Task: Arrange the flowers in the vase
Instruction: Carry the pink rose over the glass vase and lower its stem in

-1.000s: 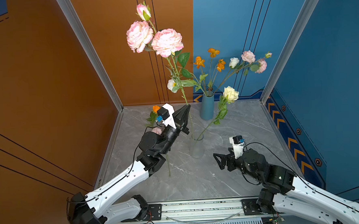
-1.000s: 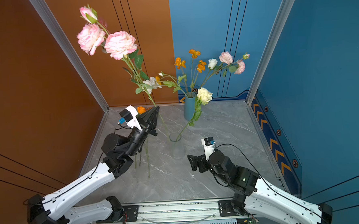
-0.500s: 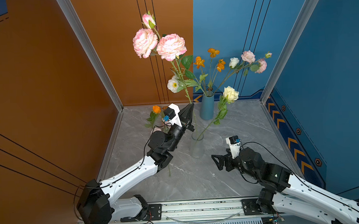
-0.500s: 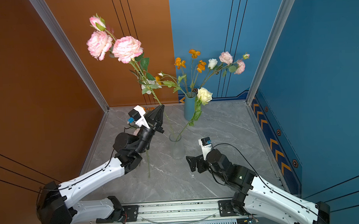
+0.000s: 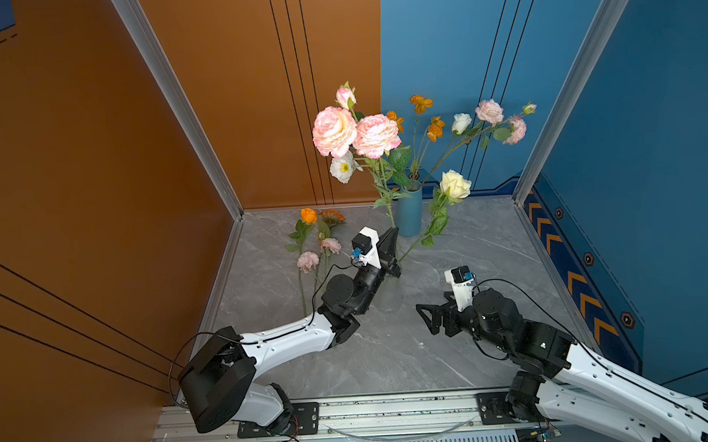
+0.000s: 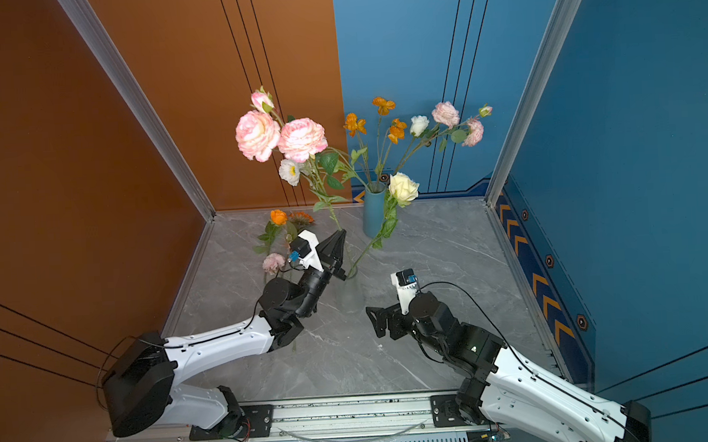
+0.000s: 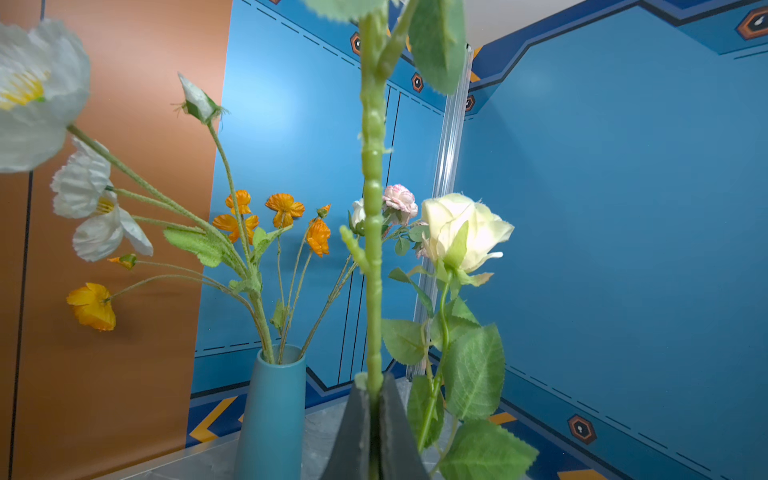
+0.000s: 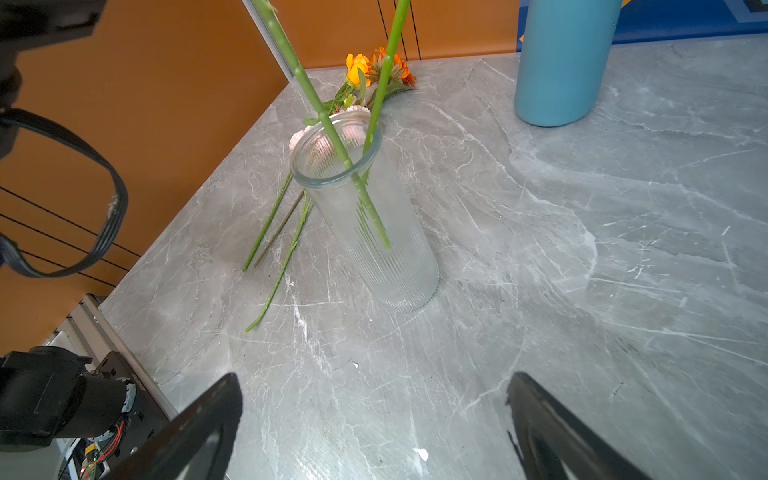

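No text, label, brand or number can be read anywhere; the blue wall [image 5: 653, 173] bears only orange chevrons [image 5: 589, 301] and small hexagon emblems [image 5: 628, 320], wordless.

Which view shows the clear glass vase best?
Right wrist: the ribbed glass vase stands whole and close, two flower stems inside. Both top views show only a faint see-through outline; left wrist misses it.
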Controlling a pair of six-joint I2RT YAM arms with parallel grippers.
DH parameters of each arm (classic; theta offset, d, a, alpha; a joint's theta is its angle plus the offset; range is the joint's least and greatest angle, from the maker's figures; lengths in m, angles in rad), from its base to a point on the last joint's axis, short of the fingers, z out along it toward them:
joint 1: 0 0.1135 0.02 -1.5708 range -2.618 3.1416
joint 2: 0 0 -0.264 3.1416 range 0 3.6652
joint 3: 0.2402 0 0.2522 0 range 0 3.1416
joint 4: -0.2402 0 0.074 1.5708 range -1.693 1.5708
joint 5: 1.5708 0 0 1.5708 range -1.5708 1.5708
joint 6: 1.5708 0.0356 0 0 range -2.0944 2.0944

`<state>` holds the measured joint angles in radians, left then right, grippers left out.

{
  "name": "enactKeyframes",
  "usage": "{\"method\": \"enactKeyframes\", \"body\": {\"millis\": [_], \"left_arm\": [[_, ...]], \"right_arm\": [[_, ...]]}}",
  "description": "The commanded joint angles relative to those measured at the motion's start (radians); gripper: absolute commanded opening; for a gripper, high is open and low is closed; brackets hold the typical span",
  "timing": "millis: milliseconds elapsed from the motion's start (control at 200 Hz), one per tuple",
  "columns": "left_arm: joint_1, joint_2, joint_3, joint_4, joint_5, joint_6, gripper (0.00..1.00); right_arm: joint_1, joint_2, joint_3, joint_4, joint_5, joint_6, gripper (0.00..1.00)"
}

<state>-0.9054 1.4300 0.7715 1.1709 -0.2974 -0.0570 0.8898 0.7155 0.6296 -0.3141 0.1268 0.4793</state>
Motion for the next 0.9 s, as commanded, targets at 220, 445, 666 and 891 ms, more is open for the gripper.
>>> {"method": "enactKeyframes", "body": {"millis": [220, 445, 666, 891], "left_arm": [[-0.004, 0.021, -0.112, 0.031, -0.057, -0.014, 0.0], [-0.003, 0.062, -0.143, 0.035, -0.077, -0.059, 0.0], [-0.003, 0.081, -0.148, 0.033, -0.086, -0.059, 0.05], [-0.003, 0.093, -0.161, 0.033, -0.1, -0.063, 0.13]], "right_arm": [[-0.009, -0.039, -0.032, 0.015, -0.009, 0.019, 1.0], [-0.008, -0.011, -0.03, 0.034, -0.026, 0.03, 1.0], [-0.009, -0.019, -0.034, 0.032, -0.02, 0.032, 1.0], [-0.009, -0.005, -0.033, 0.035, -0.024, 0.031, 1.0]]}}
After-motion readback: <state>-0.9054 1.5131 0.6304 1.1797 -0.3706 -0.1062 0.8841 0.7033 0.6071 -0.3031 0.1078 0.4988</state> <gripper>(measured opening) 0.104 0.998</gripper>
